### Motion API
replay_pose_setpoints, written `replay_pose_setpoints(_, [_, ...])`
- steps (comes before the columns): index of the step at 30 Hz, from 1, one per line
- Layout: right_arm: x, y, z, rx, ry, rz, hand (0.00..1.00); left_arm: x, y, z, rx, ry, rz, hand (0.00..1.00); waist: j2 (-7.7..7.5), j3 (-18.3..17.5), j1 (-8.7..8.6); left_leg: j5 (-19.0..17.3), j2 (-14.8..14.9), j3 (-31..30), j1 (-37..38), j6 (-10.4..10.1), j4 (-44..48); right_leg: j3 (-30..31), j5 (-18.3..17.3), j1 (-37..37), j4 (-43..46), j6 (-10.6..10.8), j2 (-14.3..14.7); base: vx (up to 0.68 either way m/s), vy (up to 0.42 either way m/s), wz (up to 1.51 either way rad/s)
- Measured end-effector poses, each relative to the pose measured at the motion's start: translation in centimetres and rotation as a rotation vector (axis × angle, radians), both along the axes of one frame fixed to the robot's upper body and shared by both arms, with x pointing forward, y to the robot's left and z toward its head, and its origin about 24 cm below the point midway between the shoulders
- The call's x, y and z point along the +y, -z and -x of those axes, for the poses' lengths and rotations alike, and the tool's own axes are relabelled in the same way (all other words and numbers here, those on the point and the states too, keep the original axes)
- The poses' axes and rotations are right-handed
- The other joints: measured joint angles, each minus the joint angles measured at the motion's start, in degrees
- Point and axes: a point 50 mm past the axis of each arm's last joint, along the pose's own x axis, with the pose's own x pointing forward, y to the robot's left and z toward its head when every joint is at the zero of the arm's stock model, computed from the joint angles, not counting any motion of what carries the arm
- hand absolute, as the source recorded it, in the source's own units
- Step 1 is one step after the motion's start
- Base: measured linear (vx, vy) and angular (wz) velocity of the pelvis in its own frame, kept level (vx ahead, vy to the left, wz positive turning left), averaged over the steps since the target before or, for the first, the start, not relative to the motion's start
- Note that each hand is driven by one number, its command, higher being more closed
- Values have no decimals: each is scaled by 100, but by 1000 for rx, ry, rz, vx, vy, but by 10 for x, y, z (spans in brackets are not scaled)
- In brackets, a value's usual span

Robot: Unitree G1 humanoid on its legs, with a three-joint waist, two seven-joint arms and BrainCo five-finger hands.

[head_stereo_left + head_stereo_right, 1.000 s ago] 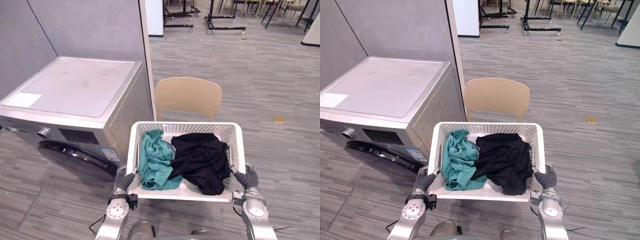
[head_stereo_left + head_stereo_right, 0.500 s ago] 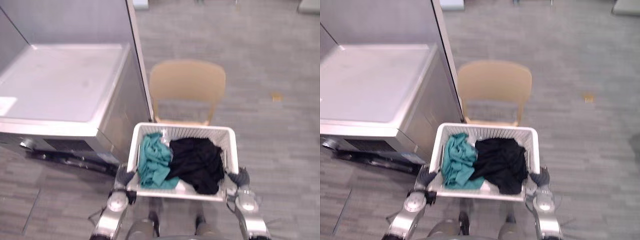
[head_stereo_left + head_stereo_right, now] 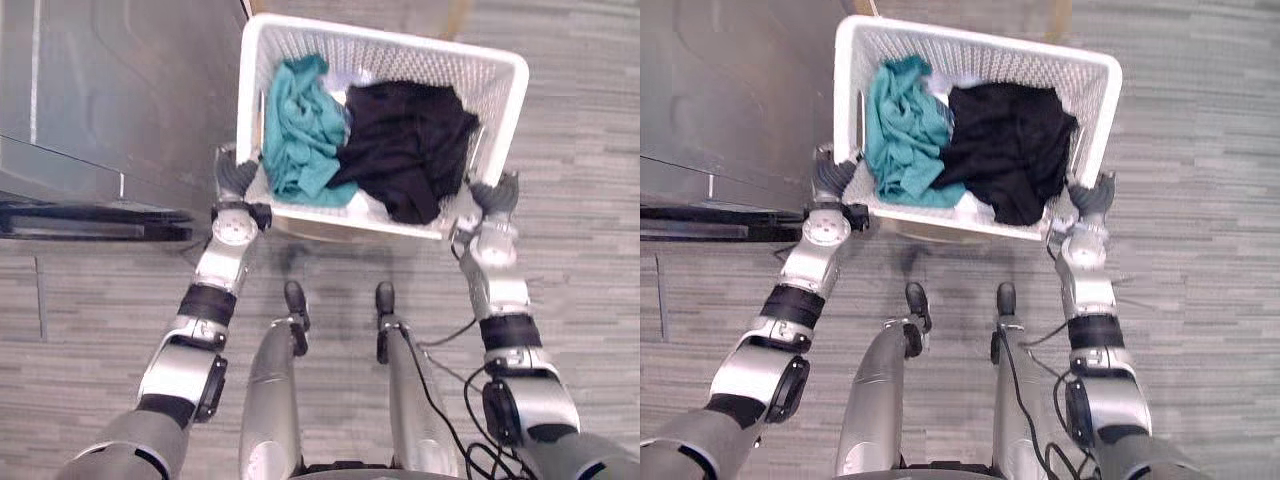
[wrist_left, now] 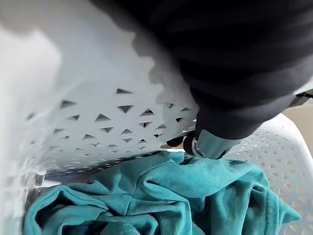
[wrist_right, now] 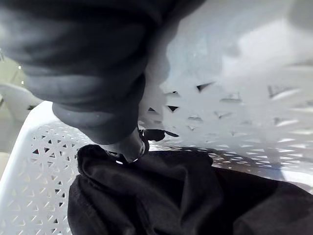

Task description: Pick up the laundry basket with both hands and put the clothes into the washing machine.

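Observation:
A white lattice laundry basket [image 3: 380, 42] hangs in front of me, held by its two short sides. In it lie a teal cloth [image 3: 300, 125] on the left and a black cloth [image 3: 405, 135] on the right. My left hand [image 3: 235, 178] grips the left rim and my right hand [image 3: 495, 195] grips the right rim. The left wrist view has the thumb [image 4: 208, 144] hooked over the rim above the teal cloth [image 4: 146, 196]. In the right wrist view the thumb [image 5: 127, 147] curls over the rim above the black cloth [image 5: 161, 196]. The washing machine [image 3: 100, 90] stands just left of the basket.
The machine's dark door [image 3: 90, 220] juts out low on the left, near my left arm. A tan chair [image 3: 455, 12] stands beneath the basket, with a strip of tan [image 3: 300, 228] showing beneath the basket's near edge. Grey plank floor [image 3: 580, 150] lies to the right.
The camera has tipped downward, so the whole picture has shifted and my arms now show. The basket stays held between both hands, and the clothes lie as before.

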Motion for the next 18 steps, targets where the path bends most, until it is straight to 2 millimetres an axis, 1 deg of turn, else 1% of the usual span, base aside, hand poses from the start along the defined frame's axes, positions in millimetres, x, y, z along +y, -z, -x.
replay_pose_setpoints(1, [3,-5,-4,-3,-9,9,0,2,0,-2,5,-15,19,100,0,0,-1,11,2,-1,-29,-17,-3,-10,0,-18,-16,0,-1,0,0,0])
replay_pose_setpoints(3, [6,-7,-9,7,-17,3,0,5,1,-2,-3,-28,51,100,0,0,8,21,8,1,-23,-33,-15,-52,0,-6,-22,0,-6,38,0,3])
replay_pose_setpoints(4, [7,-9,-11,7,-24,-7,0,6,0,-2,-6,-34,58,0,0,0,6,22,11,1,-19,-35,-21,-73,0,-2,-22,0,-8,46,-9,3])
replay_pose_setpoints(5, [10,-16,-16,-6,-42,-35,0,10,-1,-3,-21,-50,96,0,0,0,5,32,20,0,-12,-52,-33,-107,0,6,-23,-1,-9,0,0,0])
replay_pose_setpoints(8, [17,-26,-24,-15,-65,-61,0,12,-2,-6,-25,-64,204,0,0,0,4,78,26,-7,43,-93,-108,-150,14,57,-37,-21,-9,0,-17,6])
replay_pose_setpoints(9, [18,-26,-25,-9,-66,-64,0,11,2,-7,-10,-66,236,0,0,0,11,104,21,-6,95,-131,-164,-161,25,109,-80,-39,-12,-9,-23,7])
replay_pose_setpoints(10, [19,-23,-25,1,-69,-72,0,9,11,-6,16,-68,265,0,0,0,29,126,18,-8,191,-139,-231,-175,29,197,-124,-45,-11,-1,-22,6])
replay_pose_setpoints(13, [24,-18,-26,18,-78,-80,0,9,28,-2,63,-81,304,0,-1,-2,43,172,5,-27,362,-128,-368,-238,25,347,-153,-51,-16,-2,-35,8])
replay_pose_setpoints(15, [26,-17,-26,19,-86,-70,0,7,34,0,84,-83,307,0,0,-2,64,216,-8,-49,412,-120,-447,-287,24,416,-205,-72,-21,-11,-34,11])
replay_pose_setpoints(17, [24,-12,-24,27,-77,-72,0,6,37,2,87,-84,300,0,0,-2,108,234,-16,-54,461,-96,-494,-309,23,455,-205,-75,-25,-3,-29,7])
replay_pose_setpoints(18, [22,-7,-19,22,-71,-78,0,5,40,5,86,-85,299,0,0,-2,146,253,-30,-48,516,-111,-521,-305,21,491,-206,-78,-34,0,0,0])
